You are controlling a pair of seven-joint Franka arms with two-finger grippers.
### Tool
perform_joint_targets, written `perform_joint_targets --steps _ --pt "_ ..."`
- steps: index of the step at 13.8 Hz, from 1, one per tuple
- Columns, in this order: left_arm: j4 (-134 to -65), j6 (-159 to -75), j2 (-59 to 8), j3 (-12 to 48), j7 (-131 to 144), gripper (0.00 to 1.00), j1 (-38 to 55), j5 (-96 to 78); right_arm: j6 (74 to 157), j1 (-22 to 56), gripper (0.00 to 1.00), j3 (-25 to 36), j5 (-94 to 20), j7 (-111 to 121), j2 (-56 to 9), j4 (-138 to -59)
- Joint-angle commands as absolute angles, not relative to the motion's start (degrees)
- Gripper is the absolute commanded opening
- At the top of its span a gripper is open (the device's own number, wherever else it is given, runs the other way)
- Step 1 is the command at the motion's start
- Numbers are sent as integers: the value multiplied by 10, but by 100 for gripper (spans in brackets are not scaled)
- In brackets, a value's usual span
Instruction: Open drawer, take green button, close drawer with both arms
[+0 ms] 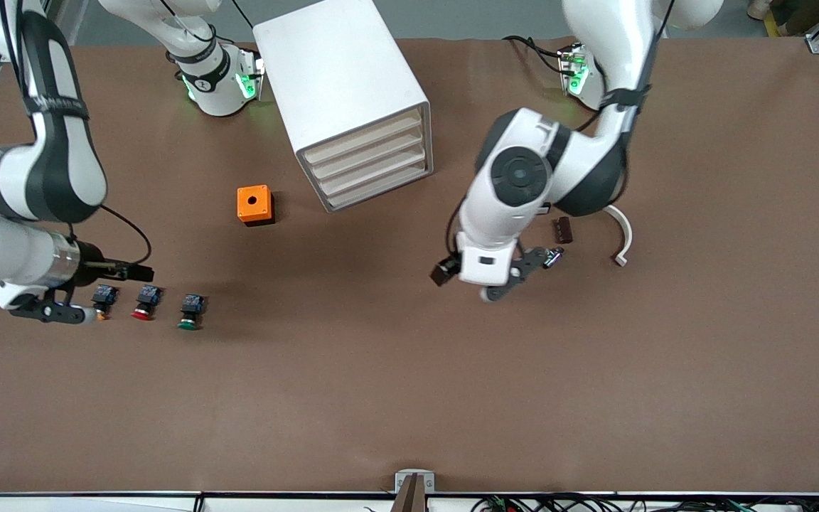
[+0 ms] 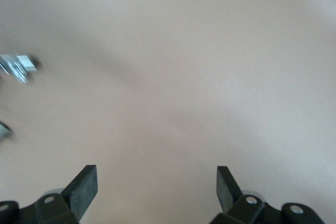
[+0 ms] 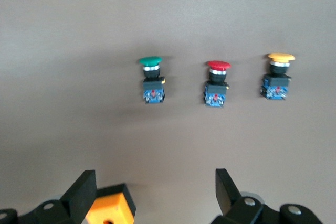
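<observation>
With the drawer point(image 1: 379, 190) shut and the green button point(image 1: 190, 311) on the desk point(image 1: 409, 398), the left hand point(image 2: 156, 190) and right hand point(image 3: 152, 192) gape empty, so the job looks finished.

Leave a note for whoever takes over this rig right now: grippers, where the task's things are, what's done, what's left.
Left gripper: open, empty, over bare table near the left arm's end.
Right gripper: open, empty, at the right arm's end by the button row.
Green button: lying on the table beside the red button and yellow button, nearer the front camera than the orange box.
Cabinet: all four drawers shut, including the lowest drawer.
Done: drawer shut, green button on the table.
Left: nothing evident.
</observation>
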State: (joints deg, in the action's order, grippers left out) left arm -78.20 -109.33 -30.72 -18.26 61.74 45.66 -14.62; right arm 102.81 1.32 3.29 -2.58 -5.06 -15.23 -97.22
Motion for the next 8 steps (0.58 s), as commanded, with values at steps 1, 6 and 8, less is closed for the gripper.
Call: perform_joint_targets --steps 1,6,8 --pt "-800 -1070 -259 -179 527 100 424 -111 995 5 100 25 -21 -41 -92 -986" --pt "-802 -1020 -194 -178 381 100 335 -105 961 1 100 27 -20 8 -41 -968" --pt "-799 -999 -180 -180 304 100 312 -98 931 -1 100 27 -19 11 -40 -937"
